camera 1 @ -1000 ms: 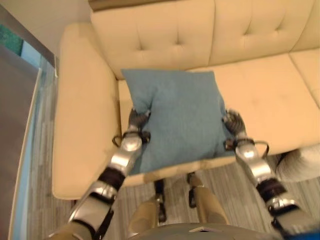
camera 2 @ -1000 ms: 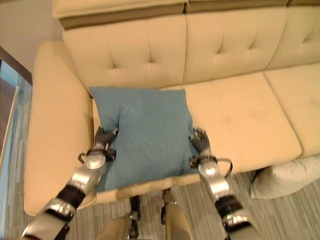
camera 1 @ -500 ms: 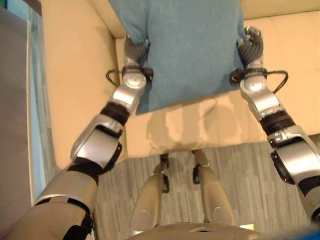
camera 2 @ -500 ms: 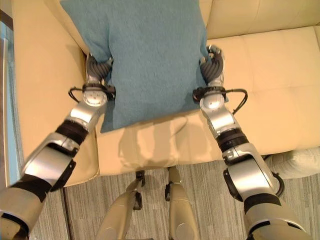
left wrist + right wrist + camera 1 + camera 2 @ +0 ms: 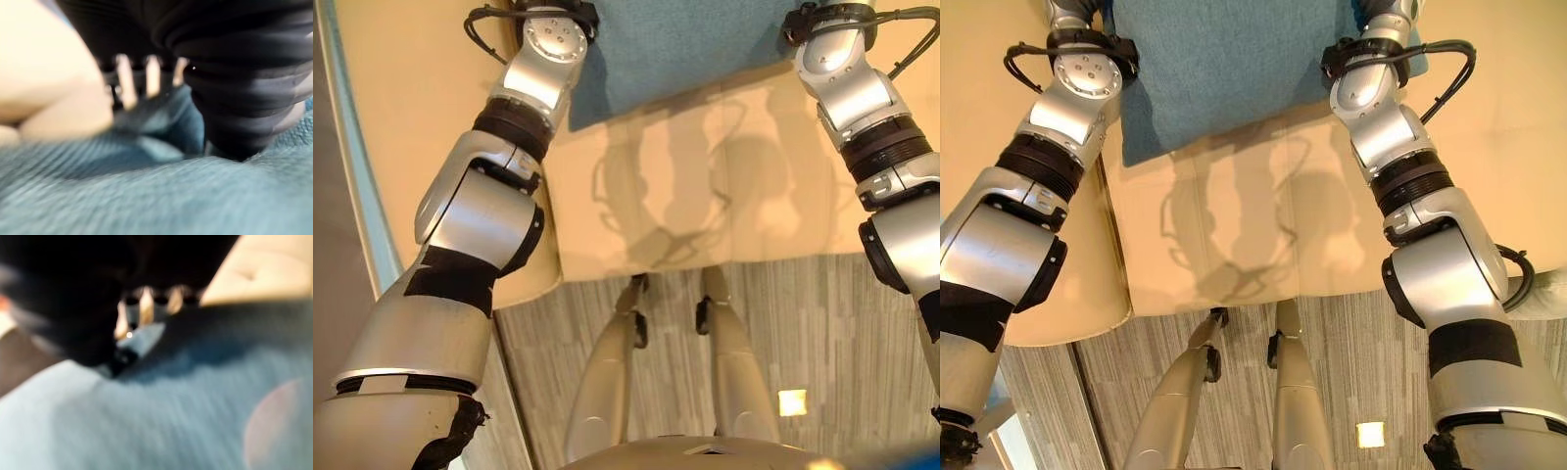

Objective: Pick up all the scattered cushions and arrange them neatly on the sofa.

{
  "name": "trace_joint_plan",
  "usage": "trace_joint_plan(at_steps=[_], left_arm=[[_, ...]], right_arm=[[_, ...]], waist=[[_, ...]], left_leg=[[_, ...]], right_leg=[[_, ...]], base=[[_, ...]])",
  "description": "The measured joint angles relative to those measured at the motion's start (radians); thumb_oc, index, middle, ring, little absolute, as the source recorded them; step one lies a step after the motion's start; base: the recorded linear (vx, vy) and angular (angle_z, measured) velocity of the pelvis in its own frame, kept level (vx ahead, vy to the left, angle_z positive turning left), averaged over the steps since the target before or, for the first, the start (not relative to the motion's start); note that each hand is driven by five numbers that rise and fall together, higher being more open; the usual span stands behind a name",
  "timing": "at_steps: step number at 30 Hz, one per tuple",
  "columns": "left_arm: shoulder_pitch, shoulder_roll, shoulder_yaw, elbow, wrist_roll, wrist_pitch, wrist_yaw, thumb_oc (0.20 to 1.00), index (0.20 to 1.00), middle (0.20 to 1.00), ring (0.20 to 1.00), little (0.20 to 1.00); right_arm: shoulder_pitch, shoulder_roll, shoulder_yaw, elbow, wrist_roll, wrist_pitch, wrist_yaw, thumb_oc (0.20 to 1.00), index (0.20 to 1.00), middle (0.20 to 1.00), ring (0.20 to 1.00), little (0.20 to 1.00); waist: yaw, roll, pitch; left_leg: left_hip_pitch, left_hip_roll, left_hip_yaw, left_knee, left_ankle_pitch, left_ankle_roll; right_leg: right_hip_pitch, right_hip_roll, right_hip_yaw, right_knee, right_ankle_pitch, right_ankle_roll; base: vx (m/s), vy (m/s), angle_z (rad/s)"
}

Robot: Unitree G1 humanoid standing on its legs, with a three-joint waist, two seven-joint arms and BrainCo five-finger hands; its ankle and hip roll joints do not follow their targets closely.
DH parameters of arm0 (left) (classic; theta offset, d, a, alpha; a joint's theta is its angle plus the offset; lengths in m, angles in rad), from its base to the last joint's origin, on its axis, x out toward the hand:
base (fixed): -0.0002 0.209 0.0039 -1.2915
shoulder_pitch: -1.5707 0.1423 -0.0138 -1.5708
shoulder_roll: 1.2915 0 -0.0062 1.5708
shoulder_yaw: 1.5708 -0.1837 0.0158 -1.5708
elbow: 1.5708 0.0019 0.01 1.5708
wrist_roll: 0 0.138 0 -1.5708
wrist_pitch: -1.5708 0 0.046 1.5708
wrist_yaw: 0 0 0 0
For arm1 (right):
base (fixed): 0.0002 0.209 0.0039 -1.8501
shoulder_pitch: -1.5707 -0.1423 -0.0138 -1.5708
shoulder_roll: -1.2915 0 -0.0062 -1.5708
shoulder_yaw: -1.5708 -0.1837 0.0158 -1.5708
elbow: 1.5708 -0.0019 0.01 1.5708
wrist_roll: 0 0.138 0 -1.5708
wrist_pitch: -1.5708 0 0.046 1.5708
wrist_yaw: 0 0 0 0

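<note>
A blue cushion [image 5: 1234, 59] hangs over the cream sofa seat [image 5: 1234, 225], its lower edge casting a shadow on the seat. Both arms reach forward across the seat, one on each side of the cushion. My left hand [image 5: 234, 73] has its fingers [image 5: 124, 81] curled into the cushion's left side, where the cloth [image 5: 161, 127] bunches under them. My right hand [image 5: 83, 293] grips the right side in the same way, with blue cloth [image 5: 195, 396] spread out past its fingers [image 5: 146, 303]. The cushion's upper part is cut off at the top of both eye views.
The sofa's left armrest [image 5: 411, 117] runs beside my left arm. Grey striped floor [image 5: 1361, 352] lies in front of the seat's edge. A pale cushion [image 5: 1549, 290] shows on the floor at the far right, by the sofa's front.
The camera has tipped downward, so the whole scene has slid up. Both arms have stretched further over the seat, with the blue cushion still held between the hands.
</note>
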State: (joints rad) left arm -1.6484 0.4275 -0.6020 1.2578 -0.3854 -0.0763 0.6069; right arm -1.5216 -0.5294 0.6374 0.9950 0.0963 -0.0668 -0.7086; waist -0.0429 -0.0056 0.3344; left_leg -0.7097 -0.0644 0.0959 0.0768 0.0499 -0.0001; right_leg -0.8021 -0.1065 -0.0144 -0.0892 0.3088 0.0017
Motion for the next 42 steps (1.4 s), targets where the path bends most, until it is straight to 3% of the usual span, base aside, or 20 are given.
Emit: trace_joint_plan(at_steps=[3, 4, 9, 20, 26, 34, 36, 38, 41, 42], left_arm=[[-0.102, 0.044, -0.039, 0.063, -0.038, 0.037, -0.099, 1.000, 1.000, 1.000, 1.000, 1.000], [-0.151, 0.110, -0.065, 0.002, -0.042, 0.034, -0.135, 1.000, 1.000, 1.000, 1.000, 1.000], [-0.076, 0.167, -0.035, -0.071, -0.066, 0.019, -0.146, 1.000, 1.000, 1.000, 1.000, 1.000], [-0.056, 0.154, 0.015, -0.094, -0.054, 0.018, -0.140, 1.000, 1.000, 1.000, 1.000, 1.000], [-0.004, 0.155, 0.026, -0.139, -0.057, -0.001, -0.140, 1.000, 1.000, 1.000, 1.000, 1.000], [0.321, 0.183, 0.245, -0.307, -0.074, -0.044, -0.102, 1.000, 1.000, 1.000, 1.000, 1.000], [0.538, 0.194, 0.399, -0.458, -0.074, -0.080, -0.087, 1.000, 1.000, 1.000, 1.000, 1.000], [0.614, 0.211, 0.413, -0.461, -0.074, -0.073, -0.076, 1.000, 1.000, 1.000, 1.000, 1.000], [0.802, 0.238, 0.524, -0.573, -0.065, -0.081, -0.057, 1.000, 1.000, 1.000, 1.000, 1.000], [0.943, 0.232, 0.620, -0.728, -0.053, -0.112, -0.061, 1.000, 1.000, 1.000, 1.000, 1.000]], right_arm=[[-0.077, -0.007, 0.081, 0.106, 0.029, 0.017, 0.073, 1.000, 1.000, 1.000, 1.000, 1.000], [-0.085, -0.041, 0.077, 0.023, 0.061, 0.022, 0.108, 1.000, 1.000, 1.000, 1.000, 1.000], [0.009, -0.037, 0.012, -0.078, 0.067, 0.011, 0.124, 1.000, 1.000, 1.000, 1.000, 1.000], [0.028, -0.030, -0.051, -0.095, 0.058, 0.010, 0.159, 1.000, 1.000, 1.000, 1.000, 1.000], [0.031, -0.032, -0.051, -0.070, 0.118, 0.009, 0.226, 1.000, 1.000, 1.000, 1.000, 1.000], [0.208, -0.036, -0.098, -0.117, 0.146, 0.007, 0.281, 1.000, 1.000, 1.000, 1.000, 1.000], [0.348, -0.042, -0.145, -0.206, 0.145, 0.007, 0.292, 1.000, 1.000, 1.000, 1.000, 1.000], [0.398, -0.043, -0.153, -0.205, 0.139, 0.013, 0.300, 1.000, 1.000, 1.000, 1.000, 1.000], [0.521, -0.090, -0.253, -0.286, 0.104, 0.019, 0.305, 1.000, 1.000, 1.000, 1.000, 1.000], [0.644, -0.127, -0.340, -0.432, 0.068, 0.007, 0.306, 1.000, 1.000, 1.000, 1.000, 1.000]], waist=[[0.002, 0.002, -0.001], [0.009, 0.012, 0.004], [0.004, 0.034, 0.003], [0.004, 0.034, 0.003], [-0.001, 0.034, 0.003], [-0.002, 0.032, 0.004], [-0.003, 0.029, 0.004], [0.001, 0.028, 0.004], [0.011, 0.014, -0.001], [0.009, 0.011, 0.001]], left_leg=[[-0.044, -0.004, -0.002, -0.029, 0.029, -0.003], [-0.129, 0.000, -0.007, -0.021, 0.050, -0.011], [-0.130, 0.000, -0.009, -0.024, 0.049, -0.012], [-0.150, 0.003, -0.012, 0.006, 0.057, -0.018], [-0.155, 0.003, -0.023, 0.040, 0.052, -0.023], [-0.101, 0.006, -0.028, 0.078, 0.035, -0.021], [-0.052, 0.008, -0.028, 0.070, 0.023, -0.025], [-0.021, 0.008, -0.032, 0.060, 0.021, -0.025], [0.023, 0.007, -0.041, 0.044, 0.019, -0.025], [0.055, 0.006, -0.051, 0.024, 0.024, -0.025]], right_leg=[[-0.058, -0.002, 0.000, 0.000, 0.014, 0.000], [-0.135, 0.000, -0.003, 0.000, 0.032, -0.008], [-0.138, 0.002, 0.002, 0.003, 0.035, -0.006], [-0.158, 0.004, 0.004, 0.027, 0.044, -0.002], [-0.148, 0.002, 0.000, 0.041, 0.044, -0.001], [-0.081, 0.003, -0.002, 0.063, 0.024, 0.021], [-0.038, 0.005, -0.002, 0.064, 0.009, 0.026], [-0.010, 0.005, -0.004, 0.065, -0.001, 0.031], [0.029, 0.002, -0.014, 0.068, -0.015, 0.035], [0.055, 0.002, -0.022, 0.067, -0.020, 0.030]], base=[[0.03, 0.029, 0.09], [0.07, 0.068, 0.14], [0.03, 0.026, 0.02], [-0.01, -0.011, 0.01], [-0.04, -0.027, 0.04], [-0.01, -0.017, 0.00], [0.00, 0.000, 0.00], [0.00, -0.006, 0.02], [0.03, -0.061, 0.07], [0.04, -0.017, 0.10]])
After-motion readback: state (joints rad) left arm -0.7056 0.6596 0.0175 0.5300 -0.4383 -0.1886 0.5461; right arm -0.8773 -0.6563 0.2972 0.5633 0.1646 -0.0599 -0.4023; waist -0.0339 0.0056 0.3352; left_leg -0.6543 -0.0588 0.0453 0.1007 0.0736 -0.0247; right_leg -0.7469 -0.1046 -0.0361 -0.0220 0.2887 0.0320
